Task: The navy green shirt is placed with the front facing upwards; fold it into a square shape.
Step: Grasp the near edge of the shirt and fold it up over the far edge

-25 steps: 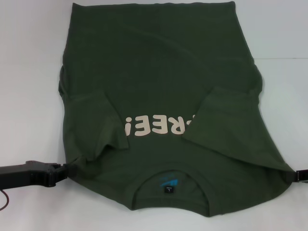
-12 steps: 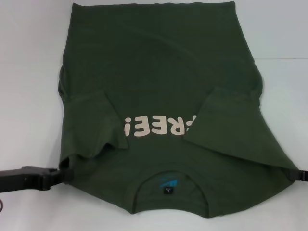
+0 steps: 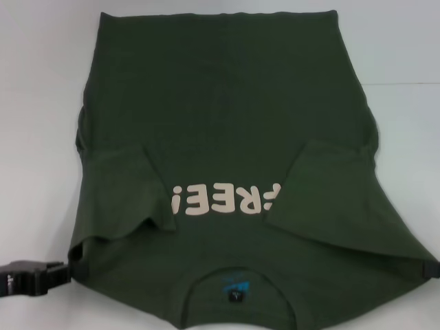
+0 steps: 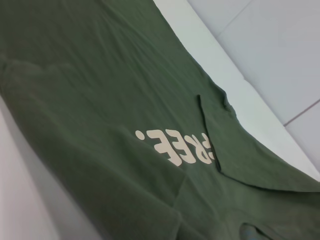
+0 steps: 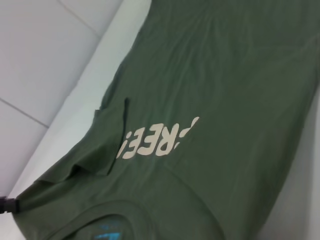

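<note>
The navy green shirt (image 3: 227, 103) lies face up on the white table, collar towards me, hem at the far side. Its cream "FREE!" lettering (image 3: 227, 198) and blue neck label (image 3: 234, 287) show. Both sleeves are folded inward over the chest, the left sleeve (image 3: 120, 192) and the right sleeve (image 3: 330, 196). My left gripper (image 3: 69, 265) is shut on the shirt's near left shoulder corner. My right gripper (image 3: 430, 269) is at the frame's right edge, shut on the near right shoulder corner. The shirt also shows in the left wrist view (image 4: 100, 100) and the right wrist view (image 5: 240, 75).
The white table (image 3: 34, 103) runs around the shirt on the left, right and far sides. A seam in the table surface (image 3: 405, 84) runs at the far right. The left gripper's tip shows far off in the right wrist view (image 5: 7, 205).
Both grippers have moved towards me and a little outward, drawing the shirt's shoulder corners with them. The collar has slid nearer the bottom edge and the shirt is stretched wider.
</note>
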